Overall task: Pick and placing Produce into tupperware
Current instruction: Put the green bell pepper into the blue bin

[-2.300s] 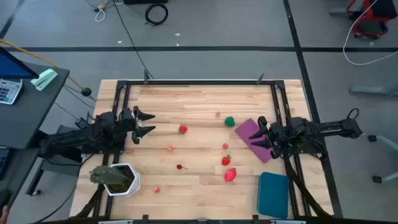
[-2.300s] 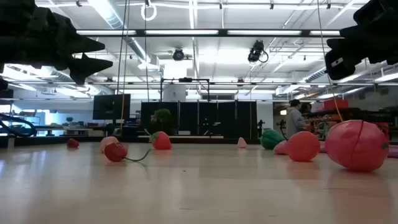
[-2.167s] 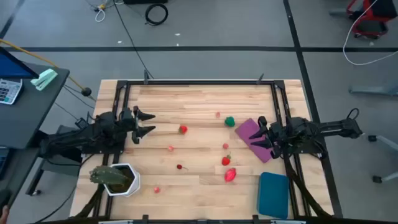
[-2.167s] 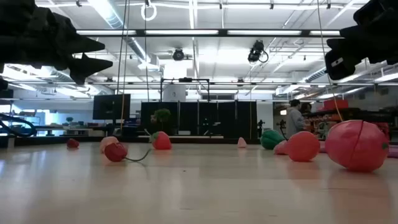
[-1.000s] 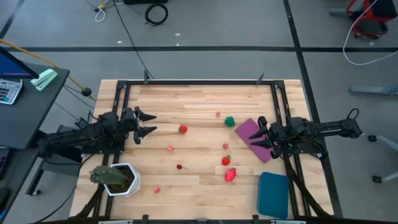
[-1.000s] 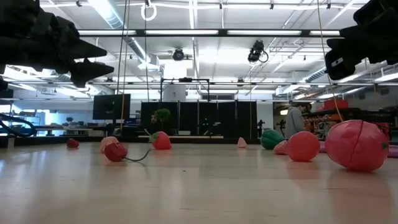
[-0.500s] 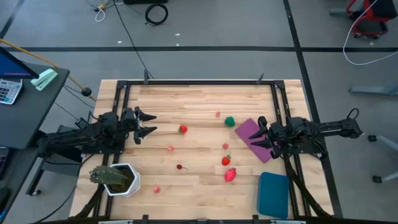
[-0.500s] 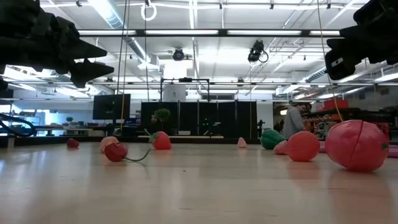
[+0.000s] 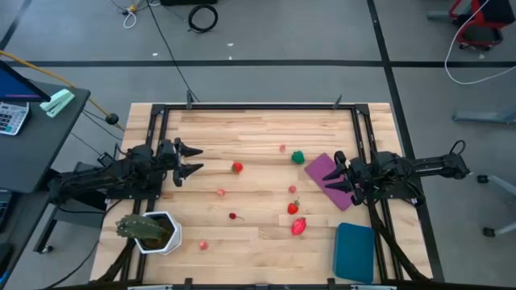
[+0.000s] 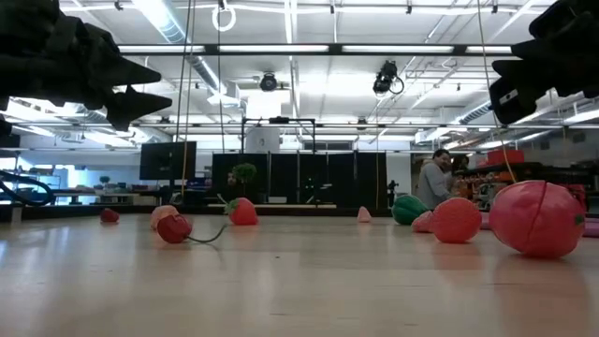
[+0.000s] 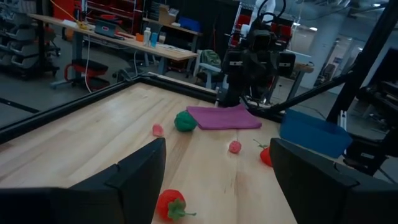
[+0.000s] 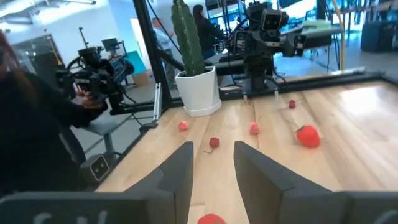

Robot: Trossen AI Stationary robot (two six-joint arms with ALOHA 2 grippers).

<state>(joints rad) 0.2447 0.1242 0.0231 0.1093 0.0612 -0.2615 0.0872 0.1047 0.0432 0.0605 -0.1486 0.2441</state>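
Tupperware (image 9: 355, 252), one; produce scattered

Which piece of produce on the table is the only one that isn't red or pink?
The green piece, lying just beside the purple sheet on the far half of the table. Every other piece is red or pink.
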